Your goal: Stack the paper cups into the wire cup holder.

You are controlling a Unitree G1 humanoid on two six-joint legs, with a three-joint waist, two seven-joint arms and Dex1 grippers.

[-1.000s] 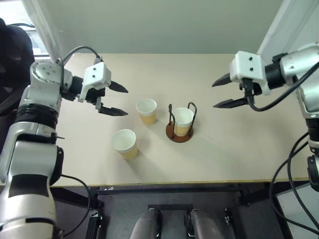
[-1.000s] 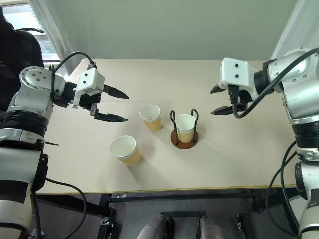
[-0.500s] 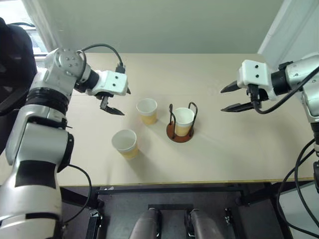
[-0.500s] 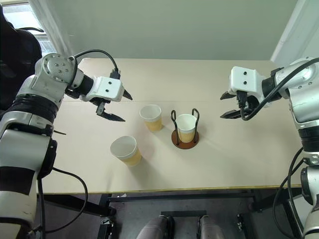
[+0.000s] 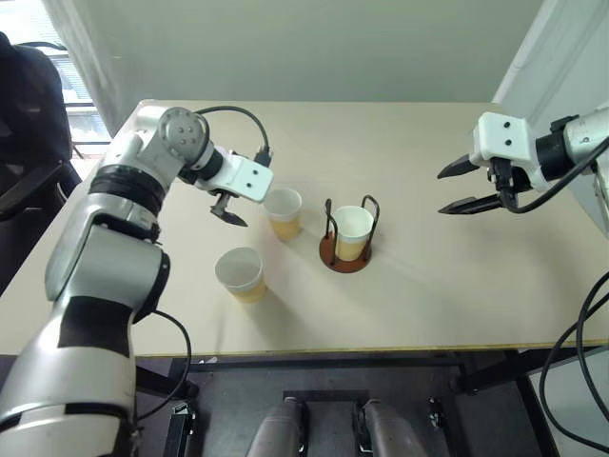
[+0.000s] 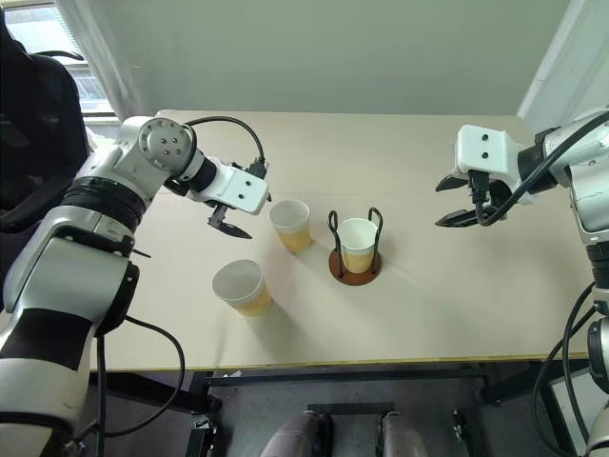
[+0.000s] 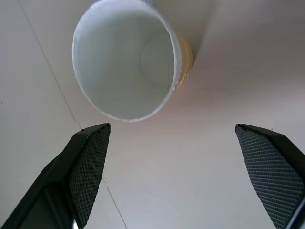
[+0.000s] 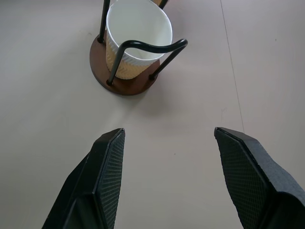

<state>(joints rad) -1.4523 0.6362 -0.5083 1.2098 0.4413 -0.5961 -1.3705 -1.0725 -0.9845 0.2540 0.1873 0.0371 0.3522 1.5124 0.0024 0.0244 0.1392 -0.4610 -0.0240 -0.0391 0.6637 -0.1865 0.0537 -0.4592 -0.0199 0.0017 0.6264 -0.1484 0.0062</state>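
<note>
One paper cup (image 5: 352, 231) already down in the wire cup holder (image 5: 344, 249). Left claw (image 5: 231, 206) spread wide beside the far cup (image 5: 282, 210), ready to grab. Right claw (image 5: 468, 187) spread, empty, well away. Near cup (image 5: 240, 274) waiting on the worktop (image 5: 428, 286).

On the table (image 5: 428, 305) the cup holder (image 5: 343, 255) stands near the middle, with one cup (image 5: 352, 231) inside it. A second cup (image 5: 282, 211) stands just to its left, apart from it. A third cup (image 5: 239, 274) stands nearer the front edge, further left. The left gripper (image 5: 231, 205) seems to hang just left of the second cup; the right gripper (image 5: 455, 188) is well right of the holder.
</note>
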